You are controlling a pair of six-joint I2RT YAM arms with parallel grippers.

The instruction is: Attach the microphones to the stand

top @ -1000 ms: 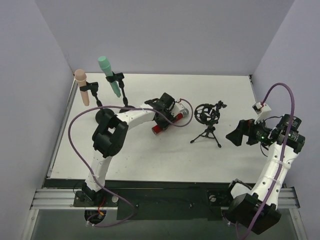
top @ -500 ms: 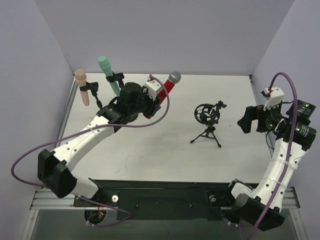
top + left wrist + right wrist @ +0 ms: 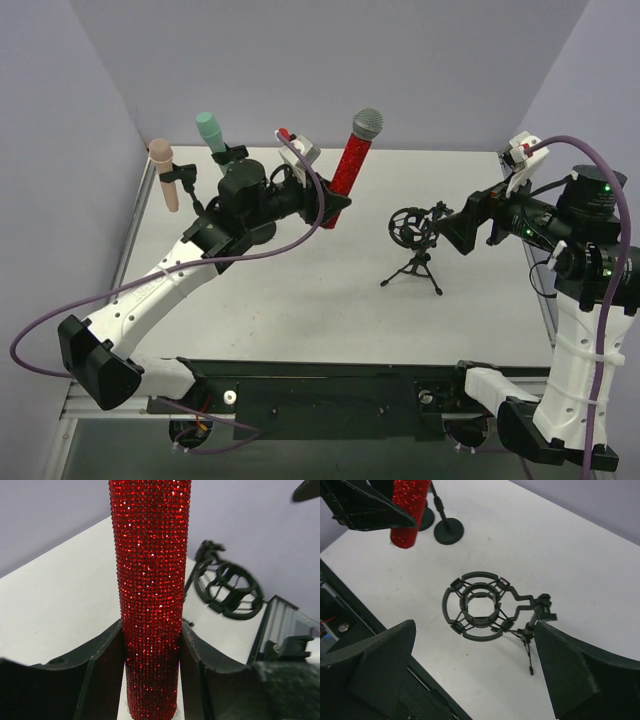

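1. The red microphone (image 3: 352, 170) is up in the air over the table (image 3: 300, 300), not touching it
2. It stands almost straight up, and its long body leans a little to the right in the view from above
3. Its silver head (image 3: 367, 123) is at the top and its flat red end is at the bottom
4. The left gripper (image 3: 333, 207) is clamped on the red microphone, low down near the bottom end, with one black finger (image 3: 102, 672) pressed on each side
5. To the right of the red microphone, well apart from it, a small black stand (image 3: 412, 245) sits on three legs on the table
6. The round ring (image 3: 477, 605) at the top of the stand has nothing in it
7. The right gripper (image 3: 462, 228) has its fingers spread wide apart and holds nothing
8. It hangs in the air just beside the ring, on the right of it
9. The pink microphone (image 3: 165, 175) and the green microphone (image 3: 218, 148) sit in clips on two other stands at the far left of the table
10. Both have their heads up, and the green one leans more
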